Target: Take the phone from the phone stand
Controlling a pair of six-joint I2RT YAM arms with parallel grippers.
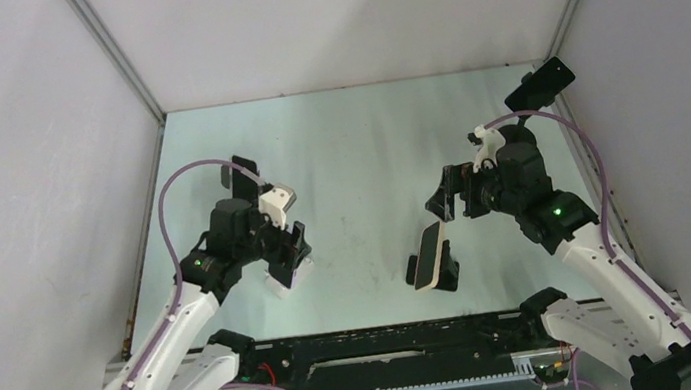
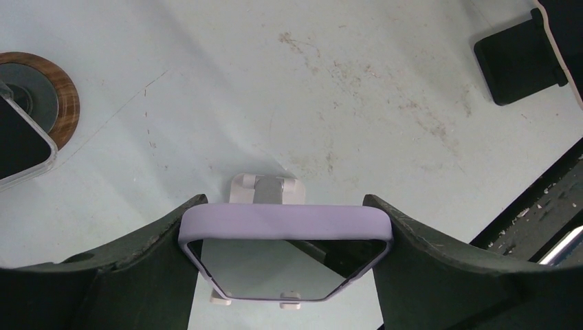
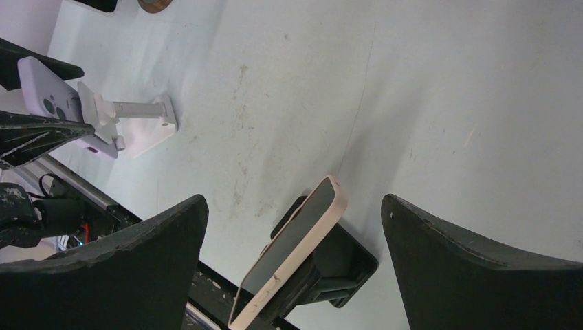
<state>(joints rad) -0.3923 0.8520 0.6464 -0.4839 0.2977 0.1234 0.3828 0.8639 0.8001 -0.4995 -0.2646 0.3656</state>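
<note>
Close to the near edge, right of centre, a beige phone (image 1: 427,255) leans on a black stand (image 1: 446,275). The right tool (image 1: 448,200) hovers just beyond it, fingers spread wide and holding nothing. Nothing lies between the two stands on the bare worktop (image 1: 355,143).

Toward the near-left corner is the white stand (image 1: 282,282), which carries the lilac phone (image 2: 275,265). The left tool (image 2: 284,213) is clamped on that phone, one finger pressed to each long side near the top edge. The phone's lower end sits at the stand's two lip tabs. Its long axis stands upright and leans back, with the screen toward the left wrist and the lensed back toward the right arm.

Farther back on the left lies a wooden disc (image 2: 65,96). A dark stand (image 1: 541,85) sits at the far-right corner.
</note>
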